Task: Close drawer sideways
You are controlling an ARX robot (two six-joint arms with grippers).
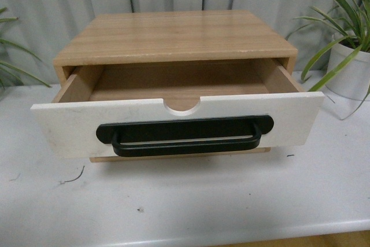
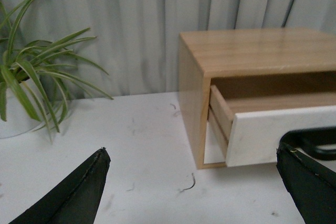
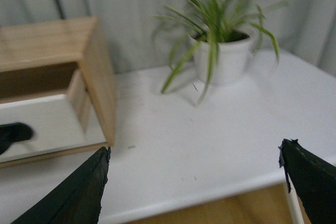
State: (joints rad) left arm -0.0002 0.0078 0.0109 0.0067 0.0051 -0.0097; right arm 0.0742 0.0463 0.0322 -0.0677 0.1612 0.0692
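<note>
The drawer [image 1: 58,125] stands pulled out of a light wood cabinet [image 1: 173,36] in the front view. It has a white front, a long black bar handle [image 1: 185,135] and a semicircular notch in its top edge. Neither arm shows in that view. My left gripper [image 2: 191,153] is open over the white table, off the cabinet's left side, and the drawer [image 2: 257,135] lies beyond its fingertips. My right gripper [image 3: 194,153] is open near the table's front edge, off the cabinet's right side, with the drawer [image 3: 42,127] to one side. Nothing sits between either pair of fingers.
The cabinet rests on a white table [image 1: 185,201]. A potted plant in a white pot [image 1: 352,67] stands at the back right, and another plant [image 2: 31,77] at the back left. A grey curtain hangs behind. The table's front edge [image 3: 210,195] runs just under the right gripper.
</note>
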